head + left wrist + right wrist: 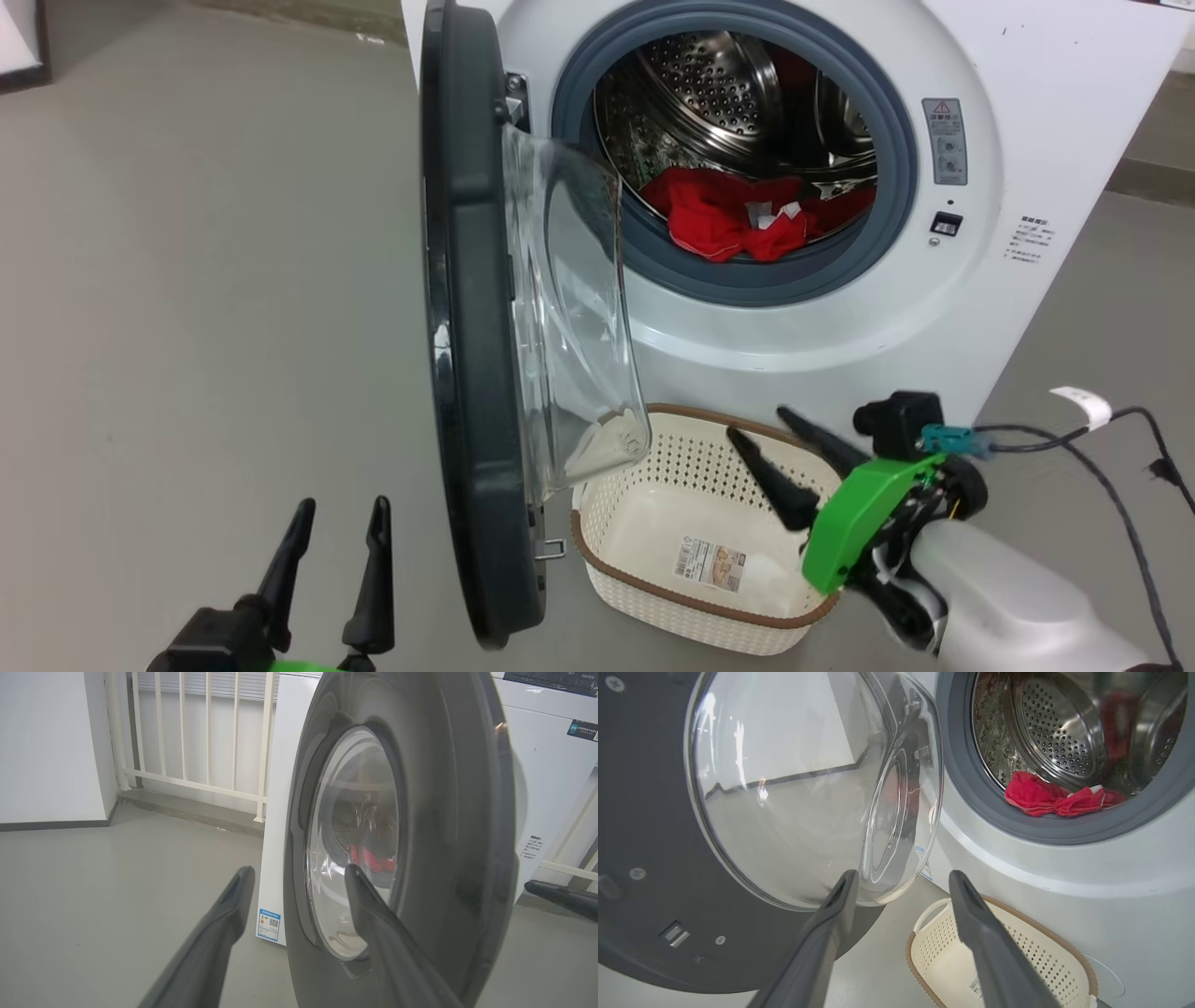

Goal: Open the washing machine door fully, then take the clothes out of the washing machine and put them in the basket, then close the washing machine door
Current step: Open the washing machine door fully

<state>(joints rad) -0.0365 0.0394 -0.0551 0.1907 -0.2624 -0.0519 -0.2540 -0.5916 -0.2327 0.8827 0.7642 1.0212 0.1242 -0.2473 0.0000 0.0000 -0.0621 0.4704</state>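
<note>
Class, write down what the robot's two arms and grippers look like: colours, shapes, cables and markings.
The left gripper and right gripper each have two long, tapering dark fingers. Behind the right one sits a bright green housing, a black block with a teal connector, and a black cable carrying a white tag. Its forearm is smooth and pale grey.

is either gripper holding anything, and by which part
Nothing is held: the left gripper and right gripper are open and empty; the bright red fabric clothes lie in the steel drum.
</note>
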